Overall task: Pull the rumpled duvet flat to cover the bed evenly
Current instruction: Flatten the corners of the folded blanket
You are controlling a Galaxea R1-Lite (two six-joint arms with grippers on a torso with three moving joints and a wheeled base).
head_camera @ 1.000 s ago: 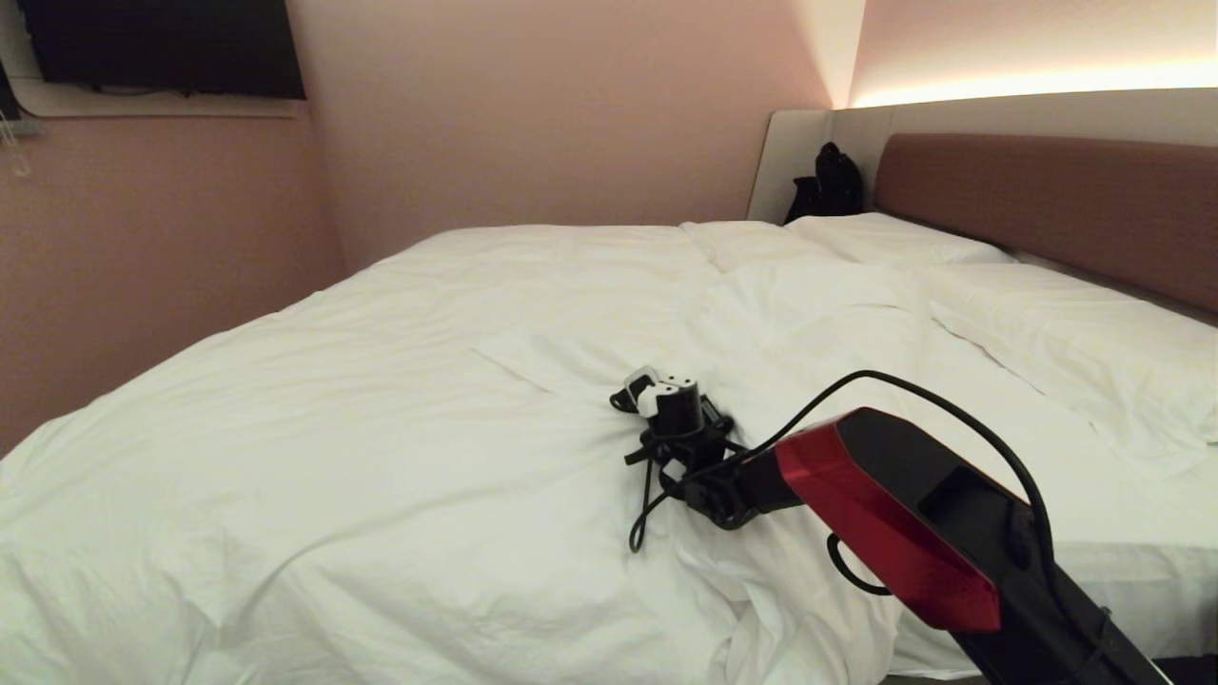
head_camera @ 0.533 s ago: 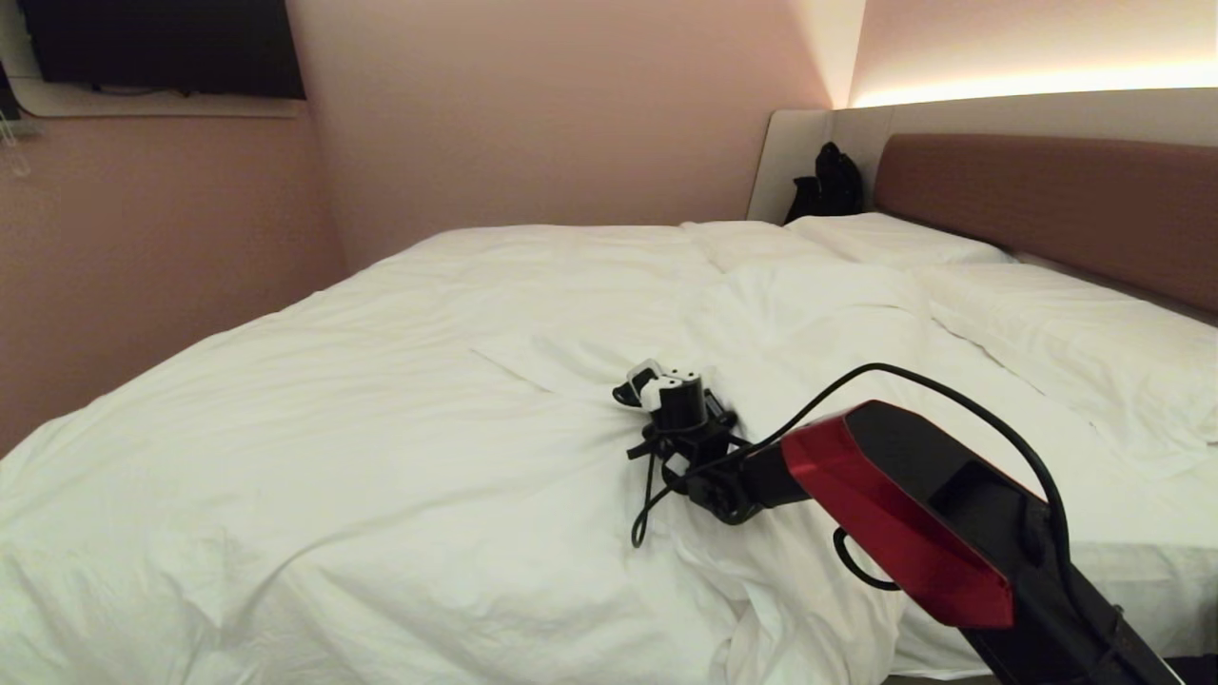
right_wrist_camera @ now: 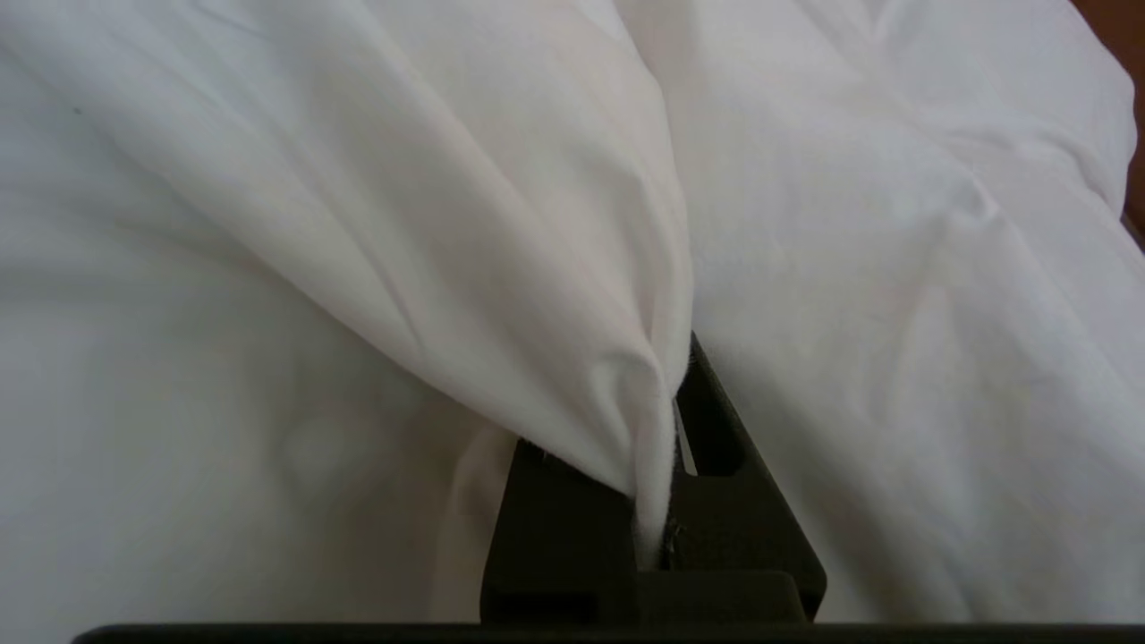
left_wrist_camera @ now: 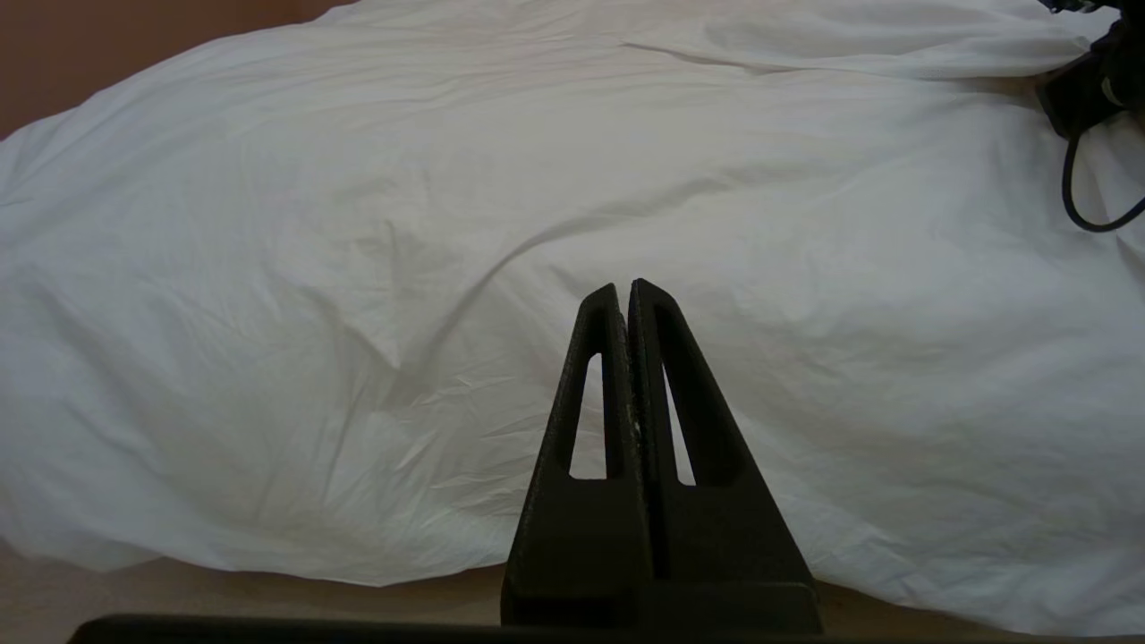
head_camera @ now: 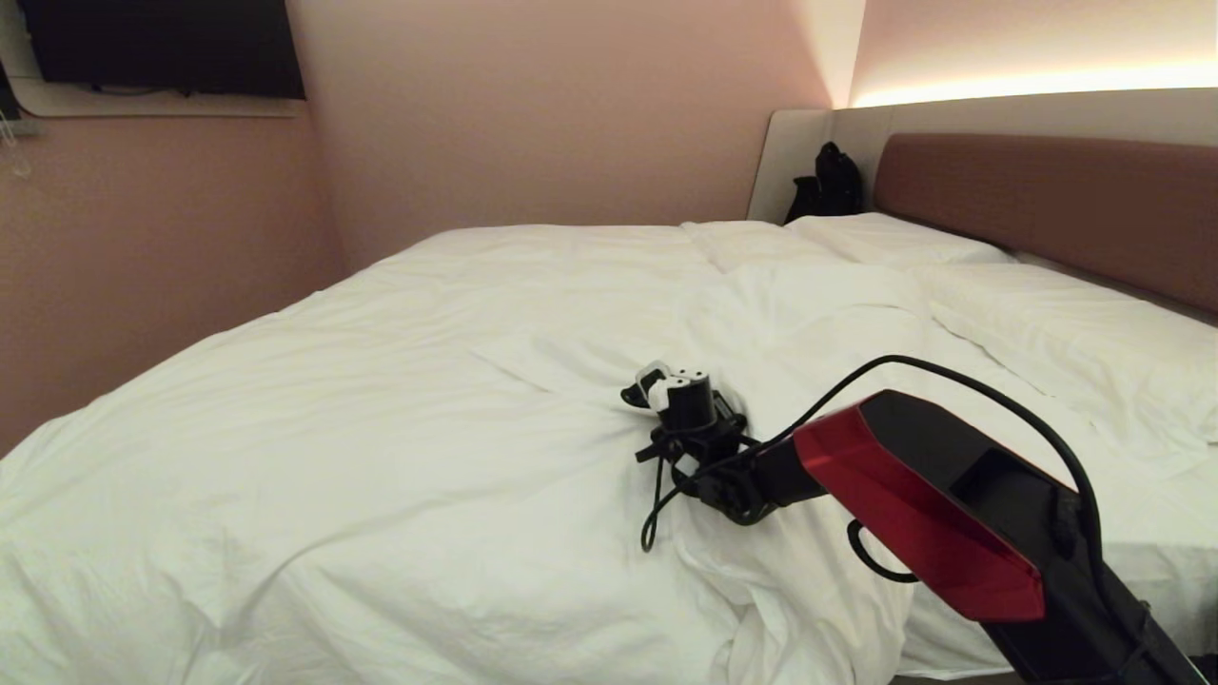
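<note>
Now your right gripper [right_wrist_camera: 666, 447] is pinched tight on a fold of the duvet [head_camera: 400, 457], near the middle of the bed [head_camera: 1132, 580]. Compared with a second ago, the right arm [head_camera: 913, 504] and its gripper have drawn slightly back toward the right edge, and the held fold has come with them. Your left gripper [left_wrist_camera: 629, 295] is closed on nothing and points at the duvet's near side. Beyond, the pillows [head_camera: 1066, 333] lie by the headboard [head_camera: 1047, 205].

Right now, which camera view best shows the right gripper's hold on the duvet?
The right wrist view: the right gripper is shut on a pinched fold of the duvet. The head view shows only the wrist on the fabric; the left wrist view catches just the arm's edge.
</note>
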